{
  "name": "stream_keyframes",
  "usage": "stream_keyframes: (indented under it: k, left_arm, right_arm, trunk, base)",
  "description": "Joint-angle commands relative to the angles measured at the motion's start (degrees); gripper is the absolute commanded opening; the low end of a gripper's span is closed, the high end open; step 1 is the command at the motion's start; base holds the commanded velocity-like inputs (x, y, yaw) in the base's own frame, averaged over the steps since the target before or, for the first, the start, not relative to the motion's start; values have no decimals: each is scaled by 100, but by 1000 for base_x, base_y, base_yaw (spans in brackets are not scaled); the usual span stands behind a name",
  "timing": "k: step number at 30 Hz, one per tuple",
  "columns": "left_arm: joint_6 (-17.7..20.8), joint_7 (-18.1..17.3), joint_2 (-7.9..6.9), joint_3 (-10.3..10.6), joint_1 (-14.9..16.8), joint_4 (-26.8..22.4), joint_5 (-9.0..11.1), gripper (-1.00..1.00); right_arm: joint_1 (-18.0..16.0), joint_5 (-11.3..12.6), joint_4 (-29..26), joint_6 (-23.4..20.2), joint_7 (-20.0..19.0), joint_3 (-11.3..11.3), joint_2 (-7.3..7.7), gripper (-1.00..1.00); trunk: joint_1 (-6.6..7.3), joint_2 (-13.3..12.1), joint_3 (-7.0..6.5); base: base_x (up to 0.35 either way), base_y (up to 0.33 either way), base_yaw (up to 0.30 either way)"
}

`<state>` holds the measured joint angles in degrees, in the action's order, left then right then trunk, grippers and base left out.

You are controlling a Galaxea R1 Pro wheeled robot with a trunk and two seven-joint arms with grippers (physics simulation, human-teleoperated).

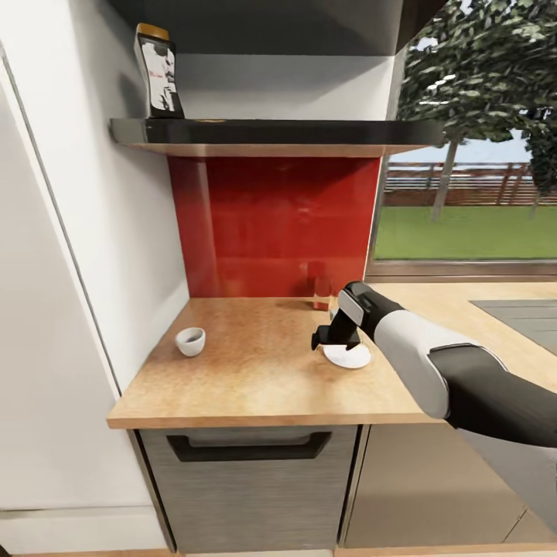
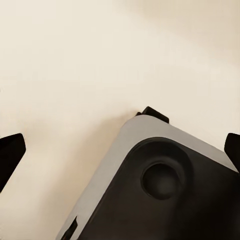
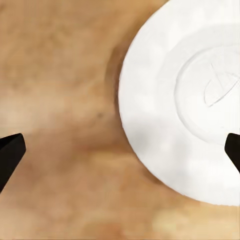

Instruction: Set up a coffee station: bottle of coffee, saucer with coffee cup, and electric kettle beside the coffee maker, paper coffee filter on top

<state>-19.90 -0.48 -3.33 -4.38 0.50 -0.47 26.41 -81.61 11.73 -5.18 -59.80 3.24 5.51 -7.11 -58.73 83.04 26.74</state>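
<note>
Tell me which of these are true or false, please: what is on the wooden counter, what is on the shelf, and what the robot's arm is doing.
1. The cup sits on the saucer. False: it stands apart on the counter, nearer the white wall.
2. A bottle stands on the dark shelf. True.
3. The right gripper is over the saucer with its fingers spread. True.
4. The right gripper holds the cup. False: nothing is between its fingers.
5. The saucer lies on the shelf. False: it lies flat on the counter.
</note>
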Motion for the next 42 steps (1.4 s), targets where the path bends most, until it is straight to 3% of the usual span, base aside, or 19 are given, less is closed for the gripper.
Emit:
stream_keyframes:
  k: [1, 36, 42]
  left_arm:
    - [-13, -5, 0, -44, 3, 3, -32, 100]
    - [-33, -13, -2, -45, 3, 3, 6, 100]
    - [-12, -14, 0, -45, 3, 3, -12, 100]
  right_arm:
    - [-4, 52, 1, -20, 35, 50, -22, 100]
    - [4, -78, 160, -20, 124, 69, 16, 100]
    - [1, -117, 189, -20, 124, 73, 23, 100]
  trunk:
    - [0, 4, 6]
    - [0, 4, 6]
    - [-132, 244, 114]
  base:
    - [19, 176, 0]
    - [24, -7, 0]
    - [0, 0, 0]
